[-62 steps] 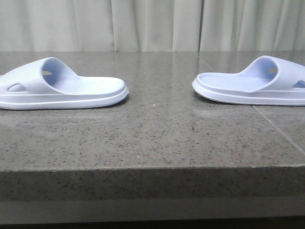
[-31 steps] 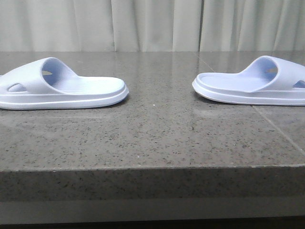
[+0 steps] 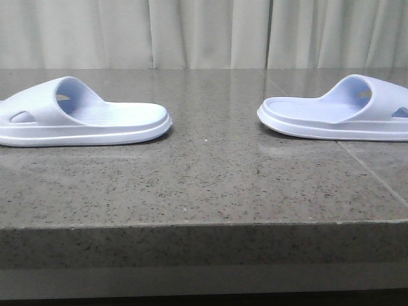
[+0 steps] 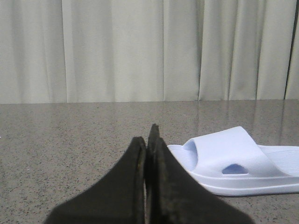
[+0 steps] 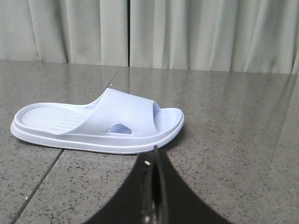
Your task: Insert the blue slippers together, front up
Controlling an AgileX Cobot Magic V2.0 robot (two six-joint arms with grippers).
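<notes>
Two pale blue slippers lie flat, soles down, on the grey stone table. The left slipper has its heel end toward the middle; it also shows in the left wrist view. The right slipper lies at the right, cut by the frame edge; it also shows in the right wrist view. My left gripper is shut and empty, short of its slipper. My right gripper is shut and empty, just short of its slipper's toe end. Neither gripper shows in the front view.
The speckled grey stone table has its front edge near the bottom of the front view. A tile seam runs under the right slipper. Pale curtains hang behind the table.
</notes>
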